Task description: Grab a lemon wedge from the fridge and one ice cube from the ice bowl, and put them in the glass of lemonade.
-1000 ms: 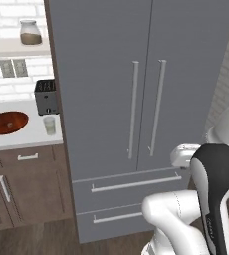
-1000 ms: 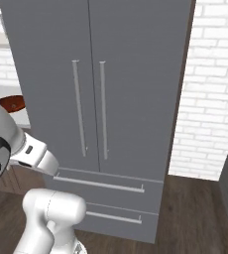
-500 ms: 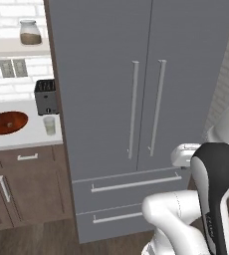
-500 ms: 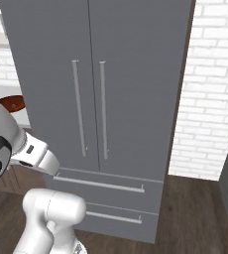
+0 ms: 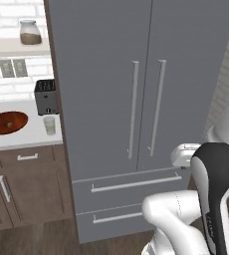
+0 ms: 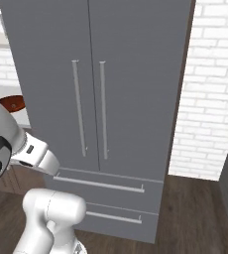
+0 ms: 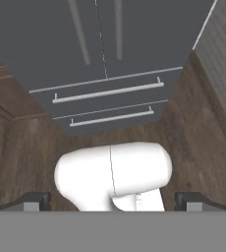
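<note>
The grey two-door fridge [image 5: 136, 84] stands straight ahead with both doors and both drawers closed, so the lemon wedge is hidden. It also shows in the right base view as the fridge [image 6: 136, 74] and in the hand view as the fridge [image 7: 110, 44]. To its left, on the white counter, sit the reddish-brown ice bowl [image 5: 7, 122] and the glass of lemonade [image 5: 49, 125]. The ice cube is too small to make out. My gripper [image 7: 113, 203] hangs well above the height of the drawers, pointing down at the floor. It is open, its fingertips [image 7: 34, 201] wide apart with nothing between them.
A dark toaster [image 5: 47, 96] stands behind the glass against the fridge's side. A jar [image 5: 30, 32] sits on a shelf above. Brown cabinets [image 5: 22, 184] run under the counter. A white brick wall [image 6: 210, 99] flanks the fridge's right, with wooden floor [image 6: 195, 213] before it.
</note>
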You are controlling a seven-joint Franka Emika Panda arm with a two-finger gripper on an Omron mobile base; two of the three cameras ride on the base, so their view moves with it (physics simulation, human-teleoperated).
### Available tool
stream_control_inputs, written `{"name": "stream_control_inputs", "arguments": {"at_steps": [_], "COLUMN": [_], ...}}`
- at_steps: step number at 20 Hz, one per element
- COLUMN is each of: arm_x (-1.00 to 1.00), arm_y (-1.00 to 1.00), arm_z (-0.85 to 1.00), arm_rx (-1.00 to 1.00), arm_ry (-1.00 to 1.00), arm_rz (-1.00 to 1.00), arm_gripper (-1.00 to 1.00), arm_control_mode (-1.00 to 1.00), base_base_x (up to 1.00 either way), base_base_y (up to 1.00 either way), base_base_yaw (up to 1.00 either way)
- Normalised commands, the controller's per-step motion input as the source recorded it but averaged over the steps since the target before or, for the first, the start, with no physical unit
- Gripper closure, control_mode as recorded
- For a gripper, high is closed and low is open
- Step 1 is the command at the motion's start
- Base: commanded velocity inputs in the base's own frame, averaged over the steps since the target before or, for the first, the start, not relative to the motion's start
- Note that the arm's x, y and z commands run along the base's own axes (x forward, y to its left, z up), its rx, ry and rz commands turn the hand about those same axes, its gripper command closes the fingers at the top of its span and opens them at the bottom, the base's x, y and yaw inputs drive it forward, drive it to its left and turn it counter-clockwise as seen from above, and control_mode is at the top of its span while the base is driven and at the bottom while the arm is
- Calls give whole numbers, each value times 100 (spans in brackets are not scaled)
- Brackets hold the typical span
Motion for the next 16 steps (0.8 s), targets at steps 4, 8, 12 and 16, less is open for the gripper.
{"name": "stream_control_inputs", "arguments": {"at_steps": [4, 8, 12, 16], "arm_x": [-5, -32, -11, -2], "arm_y": [0, -2, -6, 2], "arm_z": [11, 37, 100, 100], "arm_rx": [5, 23, 5, -14], "arm_ry": [-12, -25, -41, -32], "arm_rz": [0, 0, 4, 2], "arm_gripper": [-100, -100, -100, -100], "arm_control_mode": [-100, -100, -100, -100], "base_base_x": [0, 0, 0, 0], "base_base_y": [0, 0, 0, 0], "base_base_yaw": [0, 0, 0, 0]}}
